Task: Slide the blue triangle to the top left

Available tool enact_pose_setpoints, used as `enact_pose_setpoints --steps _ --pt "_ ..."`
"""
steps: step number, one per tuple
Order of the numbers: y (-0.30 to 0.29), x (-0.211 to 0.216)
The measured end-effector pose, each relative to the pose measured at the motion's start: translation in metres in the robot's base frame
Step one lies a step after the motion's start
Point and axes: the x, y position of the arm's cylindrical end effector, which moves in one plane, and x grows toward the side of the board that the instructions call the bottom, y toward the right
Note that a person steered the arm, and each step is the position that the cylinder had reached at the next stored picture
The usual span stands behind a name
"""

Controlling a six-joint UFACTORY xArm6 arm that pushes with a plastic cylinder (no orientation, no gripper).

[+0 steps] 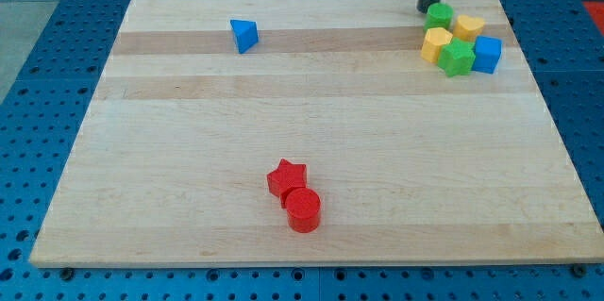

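- Blue triangle [243, 35] is my landmark: it lies on the wooden board [311, 141] toward the view's top left, though not yet in the corner, with bare wood on every side of it.
- My tip [424, 7] sits far to the view's right of the blue triangle, at the board's top edge, just beside a green block [438, 15].
- Pincer: the rod carries none, so nothing can spread, press together or pinch.
- Cluster near the tip, all well right of the triangle: two yellow blocks [469, 26] [435, 44], a green star-like block [459, 57] and a blue cube [487, 54], packed touching or nearly so.
- Red star [286, 177] and red cylinder [303, 210] touch each other, well below the triangle and slightly to its right.
- Risk, as I judge it: leaving this spot carelessly would drag the green block and scatter the cluster.
- Second risk: an off-centre push on the triangle's slanted face could spin it aside, or send it over the board's top edge.
- Writing: no brand, label or lettering is readable anywhere.
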Motion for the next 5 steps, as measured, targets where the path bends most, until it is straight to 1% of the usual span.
enact_pose_setpoints --steps 1,3,5 --pt "-0.006 0.0" --pt "-0.006 0.029" --pt "0.005 0.021"
